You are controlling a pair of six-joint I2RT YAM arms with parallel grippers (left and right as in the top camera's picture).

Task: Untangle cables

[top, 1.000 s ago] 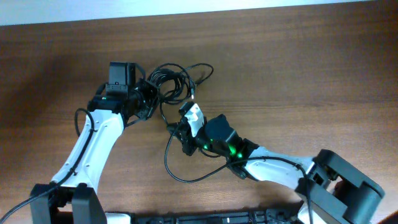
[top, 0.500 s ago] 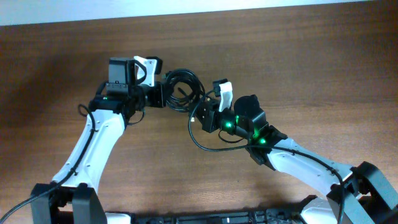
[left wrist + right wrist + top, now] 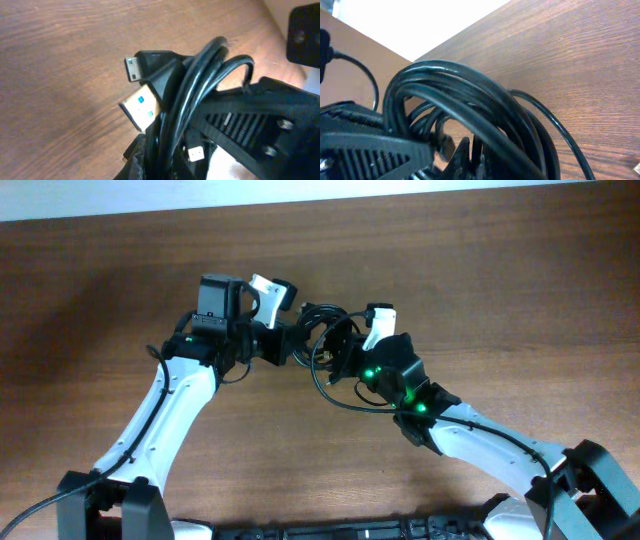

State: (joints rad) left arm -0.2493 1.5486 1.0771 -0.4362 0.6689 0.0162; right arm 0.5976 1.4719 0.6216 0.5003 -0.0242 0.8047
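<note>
The cables [image 3: 322,330] are one knotted black bundle held up off the table between my two grippers. My left gripper [image 3: 290,342] grips the bundle's left side and my right gripper [image 3: 342,356] its right side, and the fingers almost touch. One loop [image 3: 338,398] hangs down toward the table. In the left wrist view the cords [image 3: 192,95] run into my jaws [image 3: 170,162], with a USB plug [image 3: 141,106] and a small plug [image 3: 133,68] sticking out left. In the right wrist view the coiled cords [image 3: 470,100] fill the jaws [image 3: 487,160].
The wooden table [image 3: 520,290] spreads all round. A pale wall strip [image 3: 300,188] runs along the far edge. The other arm's black finger shows close by in each wrist view, at the right of the left wrist view [image 3: 250,120] and at the left of the right wrist view [image 3: 365,145].
Both grippers moved up with the bundle, the left toward the middle and the right toward the far edge. The right gripper came up from the lower middle to meet the left, and the long loop on the table was drawn in.
</note>
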